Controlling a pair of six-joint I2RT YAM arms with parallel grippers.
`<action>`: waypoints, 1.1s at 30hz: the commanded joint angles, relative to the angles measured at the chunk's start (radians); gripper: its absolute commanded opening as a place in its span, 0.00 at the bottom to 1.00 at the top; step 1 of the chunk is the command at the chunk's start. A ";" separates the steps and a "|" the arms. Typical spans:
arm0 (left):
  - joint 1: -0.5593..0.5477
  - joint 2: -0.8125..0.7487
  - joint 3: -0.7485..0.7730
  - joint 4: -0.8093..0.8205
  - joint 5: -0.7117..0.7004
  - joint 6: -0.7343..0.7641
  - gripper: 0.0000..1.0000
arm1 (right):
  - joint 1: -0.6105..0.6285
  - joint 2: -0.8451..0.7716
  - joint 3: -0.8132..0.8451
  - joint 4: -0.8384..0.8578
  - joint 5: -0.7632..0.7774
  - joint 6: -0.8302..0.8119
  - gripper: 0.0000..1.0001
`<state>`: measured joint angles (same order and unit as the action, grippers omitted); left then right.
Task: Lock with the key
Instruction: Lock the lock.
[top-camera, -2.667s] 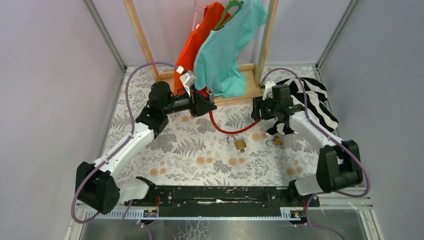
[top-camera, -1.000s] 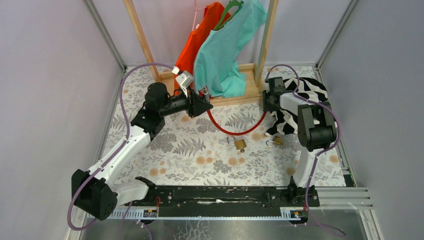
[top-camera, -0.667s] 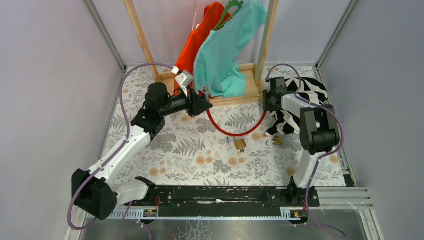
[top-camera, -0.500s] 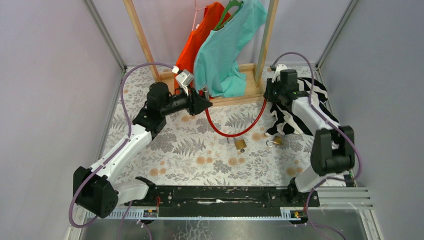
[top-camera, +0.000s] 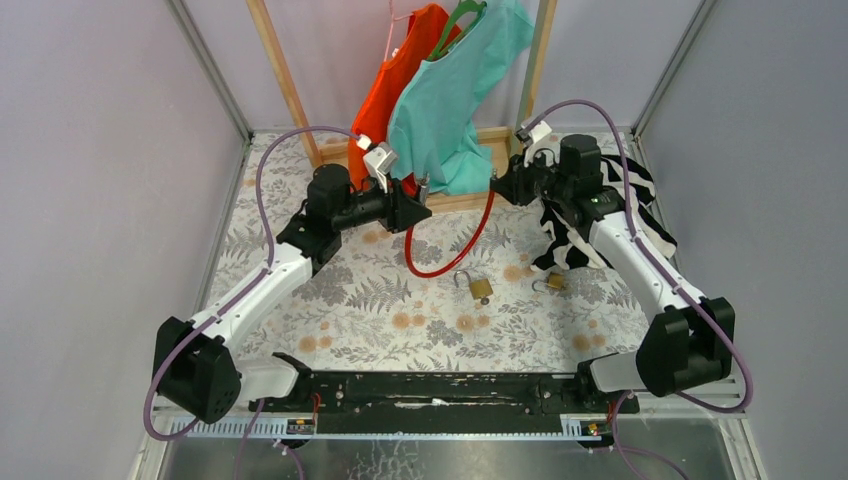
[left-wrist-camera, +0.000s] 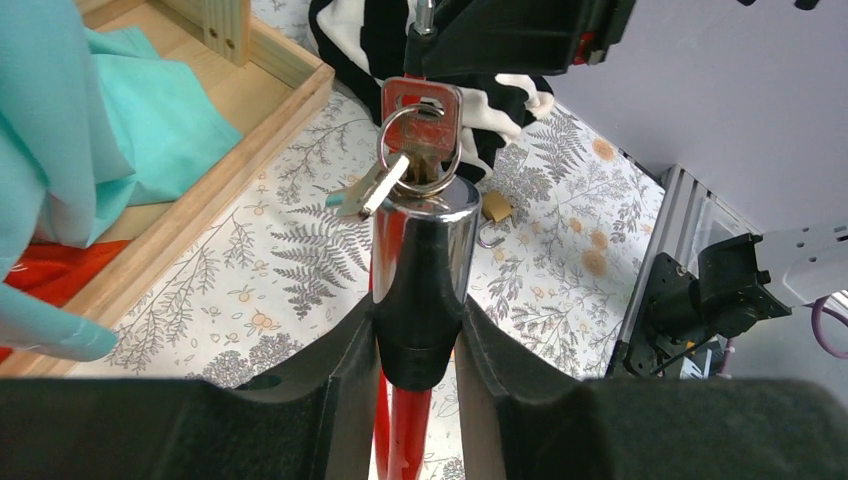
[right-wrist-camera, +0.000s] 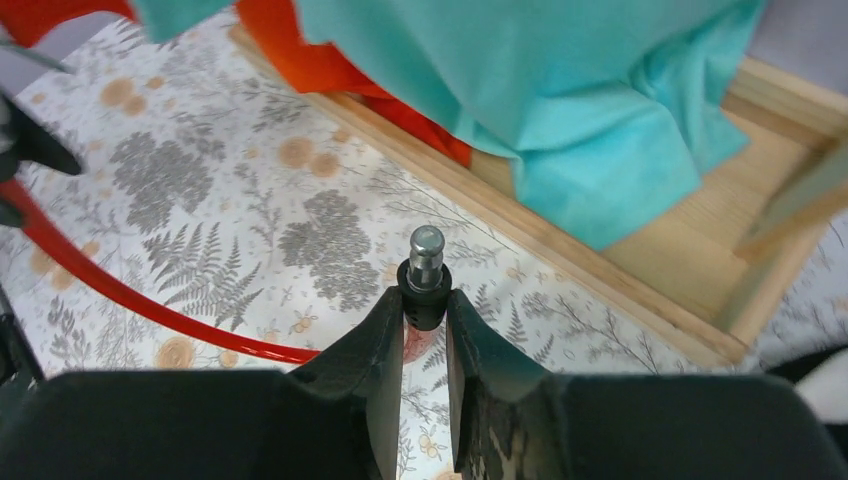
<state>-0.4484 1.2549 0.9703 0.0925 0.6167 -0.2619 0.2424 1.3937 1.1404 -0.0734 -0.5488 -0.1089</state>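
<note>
Near the wooden rack base (right-wrist-camera: 600, 270) — 2 grippers, 1 cable lock (left-wrist-camera: 405, 440).
Left gripper (left-wrist-camera: 418, 340) clamped on chrome barrel (left-wrist-camera: 425, 240), key (left-wrist-camera: 421, 115) inserted; right gripper (right-wrist-camera: 425, 320) clamped on cable's pin end (right-wrist-camera: 426, 250).

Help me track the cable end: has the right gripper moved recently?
Yes. The right gripper swung left and farther away, toward the foot of the rack post and the teal shirt.

Red cable lock (left-wrist-camera: 403, 440), ends unjoined, red-headed key (left-wrist-camera: 421, 108) in chrome cylinder (left-wrist-camera: 425, 240)
</note>
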 joint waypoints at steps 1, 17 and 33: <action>-0.014 0.003 0.037 0.062 -0.004 0.024 0.00 | 0.063 -0.068 0.001 0.085 -0.094 -0.055 0.00; -0.031 0.035 0.025 0.096 -0.052 0.014 0.00 | 0.080 0.209 0.088 0.106 0.265 0.071 0.00; -0.038 0.107 0.049 0.078 -0.233 0.028 0.00 | 0.088 0.642 0.384 0.036 0.369 0.117 0.00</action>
<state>-0.4828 1.3872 1.0153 0.1051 0.4629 -0.2607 0.3141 2.0014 1.4425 -0.0185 -0.2169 -0.0116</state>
